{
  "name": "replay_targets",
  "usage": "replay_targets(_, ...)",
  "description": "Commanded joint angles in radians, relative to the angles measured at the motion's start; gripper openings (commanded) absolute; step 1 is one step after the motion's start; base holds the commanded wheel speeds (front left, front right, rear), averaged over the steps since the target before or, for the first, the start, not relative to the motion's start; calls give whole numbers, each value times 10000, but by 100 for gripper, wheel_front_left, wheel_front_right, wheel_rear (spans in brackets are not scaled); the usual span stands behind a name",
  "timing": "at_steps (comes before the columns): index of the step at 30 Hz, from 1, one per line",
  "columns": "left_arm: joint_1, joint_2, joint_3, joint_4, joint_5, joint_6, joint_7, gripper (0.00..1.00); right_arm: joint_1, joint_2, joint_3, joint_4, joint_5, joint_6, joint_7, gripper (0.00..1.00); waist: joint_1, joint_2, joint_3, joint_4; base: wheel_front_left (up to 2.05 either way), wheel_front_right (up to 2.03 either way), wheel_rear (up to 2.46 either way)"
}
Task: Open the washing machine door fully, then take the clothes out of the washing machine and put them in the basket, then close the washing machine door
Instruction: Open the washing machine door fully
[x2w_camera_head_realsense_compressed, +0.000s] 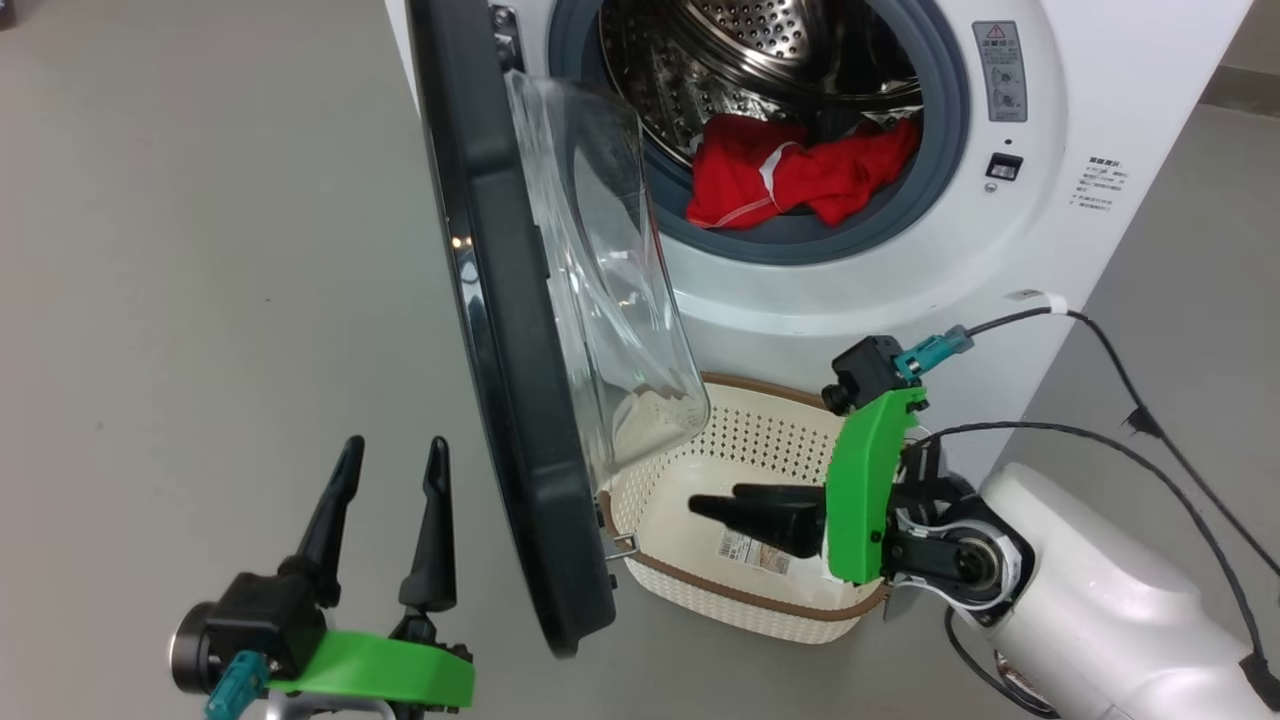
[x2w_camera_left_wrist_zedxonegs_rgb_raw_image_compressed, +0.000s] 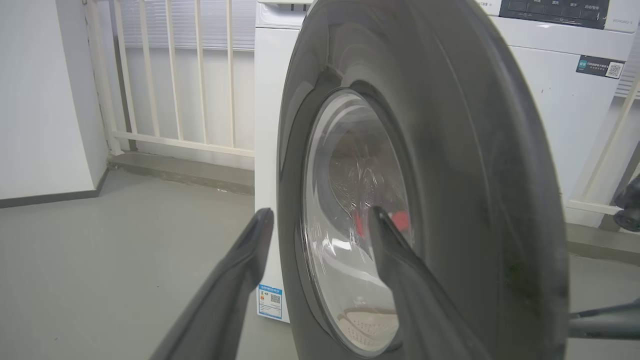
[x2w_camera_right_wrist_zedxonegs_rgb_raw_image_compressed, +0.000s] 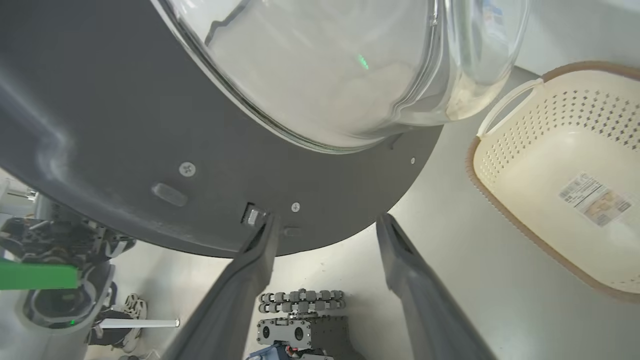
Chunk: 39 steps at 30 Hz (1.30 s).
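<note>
1. Door (x2w_camera_head_realsense_compressed: 500, 330) stands swung out from the washer (x2w_camera_head_realsense_compressed: 1000, 260), seen edge-on in the head view, roughly square to the front. The drum mouth is uncovered, so I judge the opening step mostly done; whether the door is at its full swing I cannot tell
2. The door's glass bowl (x2w_camera_head_realsense_compressed: 600, 270) hangs over the left end of the basket (x2w_camera_head_realsense_compressed: 700, 590) and may block drops on that side
3. Clothes (x2w_camera_head_realsense_compressed: 800, 175) lie in a red heap at the bottom front of the drum (x2w_camera_head_realsense_compressed: 720, 60), on the grey ring, none taken out. From the left wrist a bit of red shows through the glass (x2w_camera_left_wrist_zedxonegs_rgb_raw_image_compressed: 400, 218)
4. Basket sits on the floor right before the washer, under the drum mouth. It holds no clothes, and the paper label on its floor is bare (x2w_camera_right_wrist_zedxonegs_rgb_raw_image_compressed: 595, 197)
5. Right gripper (x2w_camera_head_realsense_compressed: 715, 498) hangs over the basket, fingers aimed at the door's inner side. The fingers are spread with nothing between them (x2w_camera_right_wrist_zedxonegs_rgb_raw_image_compressed: 326, 218). The fingertips are still clear of the door's edge and the latch
6. Left gripper (x2w_camera_head_realsense_compressed: 395, 442) is on the door's outer side, near it but apart. Its fingers are spread and empty, pointing at the outer face (x2w_camera_left_wrist_zedxonegs_rgb_raw_image_compressed: 320, 212)
7. Left to do, by my read: maybe push the door wider, move all the clothes into the basket, then shut the door. The task is at an early stage
</note>
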Motion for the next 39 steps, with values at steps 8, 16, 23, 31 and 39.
replay_targets(8, -19, 148, 472, -234, 163, 0, -49, 100, -410, -568, 947, 986, -3124, 6, -3097, 100, 0, 0, -28, -209, 0, 0, 0)
replay_targets(16, 68, 148, 554, -236, 243, 60, -49, 100, -782, 216, 173, 3489, -5849, 6, -6272, 100, 0, 0, -67, -352, 0, 0, 0)
replay_targets(23, 135, 147, 645, -283, 260, 163, -49, 100, -850, 1325, -1293, 4885, -7706, 6, -8256, 100, 0, 0, -93, -459, 0, 0, 0)
replay_targets(31, 216, 146, 731, -350, 271, 205, -49, 100, 356, 1654, -3661, 3008, -10186, 6, -8323, 100, 0, 0, -194, -535, 0, 0, 0)
replay_targets(39, 412, 146, 705, -485, 334, 272, -49, 100, 1982, 1905, -4942, 958, -11612, 6, -8325, 100, 0, 0, -375, -562, 0, 0, 0)
